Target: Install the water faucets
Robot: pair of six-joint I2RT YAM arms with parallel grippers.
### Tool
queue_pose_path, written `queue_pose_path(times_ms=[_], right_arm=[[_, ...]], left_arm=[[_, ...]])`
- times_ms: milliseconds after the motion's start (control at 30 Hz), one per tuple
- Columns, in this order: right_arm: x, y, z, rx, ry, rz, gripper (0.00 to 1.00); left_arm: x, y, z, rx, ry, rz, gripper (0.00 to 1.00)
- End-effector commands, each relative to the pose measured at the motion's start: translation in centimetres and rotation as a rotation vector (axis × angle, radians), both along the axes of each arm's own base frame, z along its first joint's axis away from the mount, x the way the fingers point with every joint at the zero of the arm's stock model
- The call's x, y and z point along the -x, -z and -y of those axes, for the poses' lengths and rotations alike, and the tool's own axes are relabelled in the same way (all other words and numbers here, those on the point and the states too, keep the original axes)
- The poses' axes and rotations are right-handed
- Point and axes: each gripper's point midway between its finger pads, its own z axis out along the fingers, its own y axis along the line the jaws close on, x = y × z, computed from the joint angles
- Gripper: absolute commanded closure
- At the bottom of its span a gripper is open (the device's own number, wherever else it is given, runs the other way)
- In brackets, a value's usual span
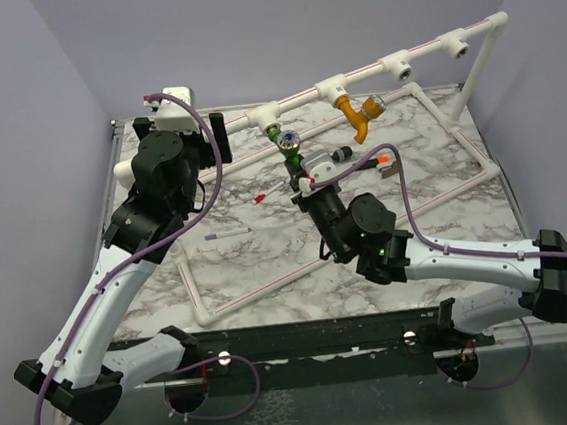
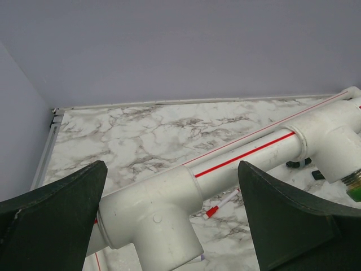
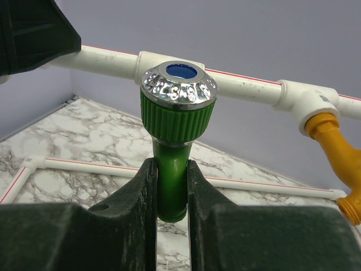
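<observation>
The bright green curved plastic faucet [image 3: 177, 113] is pinched by its stem in your right gripper [image 3: 171, 169], with the white red-striped pipe frame [image 3: 248, 87] just beyond the fingertips. Your left gripper [image 2: 169, 186] straddles that frame, spread. If you turn the faucet while it is tilted, its thread could cross.

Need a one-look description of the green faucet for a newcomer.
Start at the white pipe frame's raised top rail across the back of the marble table. Below it, near the centre, the right claw pinches the green faucet by its stem. Only it is green; the orange faucet beside it sits in a socket, unheld.
</observation>
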Motion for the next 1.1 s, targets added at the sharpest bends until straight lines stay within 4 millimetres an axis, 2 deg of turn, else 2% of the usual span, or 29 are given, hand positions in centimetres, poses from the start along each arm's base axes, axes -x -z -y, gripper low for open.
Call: queue_pose_path(times_ms=[0, 633, 1067], right_arm=[[0.0, -1.9, 0.2, -0.075, 0.026, 0.016, 1.00], [-0.3, -0.9, -1.2, -0.085, 0.056, -0.015, 1.00], [-0.1, -1.2, -1.1, -0.245, 0.036, -0.077, 1.00]], left_arm=[[1.1, 5.6, 0.3, -0.076, 0.018, -0.179, 0.01], [1.5, 5.6, 0.4, -0.083, 0.028, -0.174, 0.01], [1.7, 5.6, 0.7, -0.084, 0.038, -0.170, 0.01]])
